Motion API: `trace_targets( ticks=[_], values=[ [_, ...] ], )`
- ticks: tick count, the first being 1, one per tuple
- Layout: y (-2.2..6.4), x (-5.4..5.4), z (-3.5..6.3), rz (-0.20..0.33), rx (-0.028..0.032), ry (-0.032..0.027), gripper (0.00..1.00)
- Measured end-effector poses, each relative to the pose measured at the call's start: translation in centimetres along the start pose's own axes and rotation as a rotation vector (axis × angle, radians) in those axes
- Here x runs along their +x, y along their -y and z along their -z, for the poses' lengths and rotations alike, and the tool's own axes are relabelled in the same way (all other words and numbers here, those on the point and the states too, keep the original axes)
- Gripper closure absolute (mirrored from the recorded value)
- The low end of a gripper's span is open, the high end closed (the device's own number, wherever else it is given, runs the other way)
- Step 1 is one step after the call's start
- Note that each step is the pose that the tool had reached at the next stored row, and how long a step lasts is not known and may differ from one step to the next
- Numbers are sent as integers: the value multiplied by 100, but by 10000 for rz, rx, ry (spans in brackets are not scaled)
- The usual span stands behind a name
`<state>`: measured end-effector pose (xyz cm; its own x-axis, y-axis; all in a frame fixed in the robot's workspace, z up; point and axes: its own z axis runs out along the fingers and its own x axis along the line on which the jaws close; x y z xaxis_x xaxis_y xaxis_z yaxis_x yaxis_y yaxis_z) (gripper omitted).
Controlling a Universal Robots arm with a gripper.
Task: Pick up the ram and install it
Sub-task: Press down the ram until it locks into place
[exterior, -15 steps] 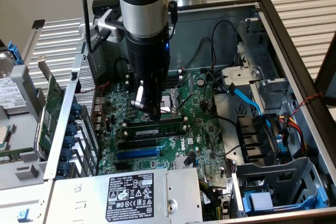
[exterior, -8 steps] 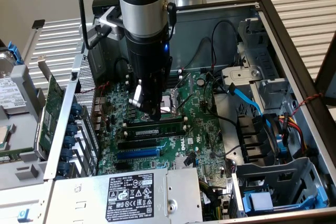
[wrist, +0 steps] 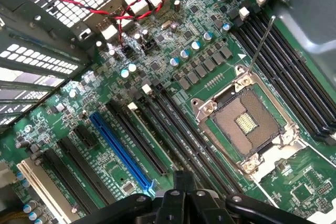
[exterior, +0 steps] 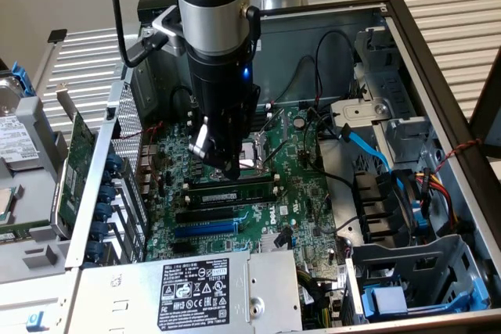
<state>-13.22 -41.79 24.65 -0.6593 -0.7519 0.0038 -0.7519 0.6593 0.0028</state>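
One ram [exterior: 235, 192] sits in its slot beside the CPU socket [wrist: 247, 124]; the pincer [exterior: 227, 168] above, grip state unclear.

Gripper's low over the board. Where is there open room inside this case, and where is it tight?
Open: the board patch between the CPU socket and the drive cage. Tight: the memory slots under the gripper, and the cables toward the exterior view's right.

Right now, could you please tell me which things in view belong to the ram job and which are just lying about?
Job: long narrow green ram stick; black memory slots with white end clips; the arm's black gripper.
Lying about: blue expansion slot; silver processor socket; twisted red-and-black wires; light-blue flat cable.
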Motion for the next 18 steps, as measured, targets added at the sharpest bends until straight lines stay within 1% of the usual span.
trace_targets(
  ticks=[5, 6, 9, 11, 15, 18],
  values=[
    [0, 0, 8, -604, 4, -5, 90],
    [1, 0, 9, -707, 14, -16, 90],
    [0, 0, 12, -964, 84, -92, 90],
    [1, 0, 13, -1165, 102, -113, 90],
    [0, 0, 20, -1615, 107, -109, 90],
    [0, 0, 21, -1954, 125, -88, 90]
  ],
)
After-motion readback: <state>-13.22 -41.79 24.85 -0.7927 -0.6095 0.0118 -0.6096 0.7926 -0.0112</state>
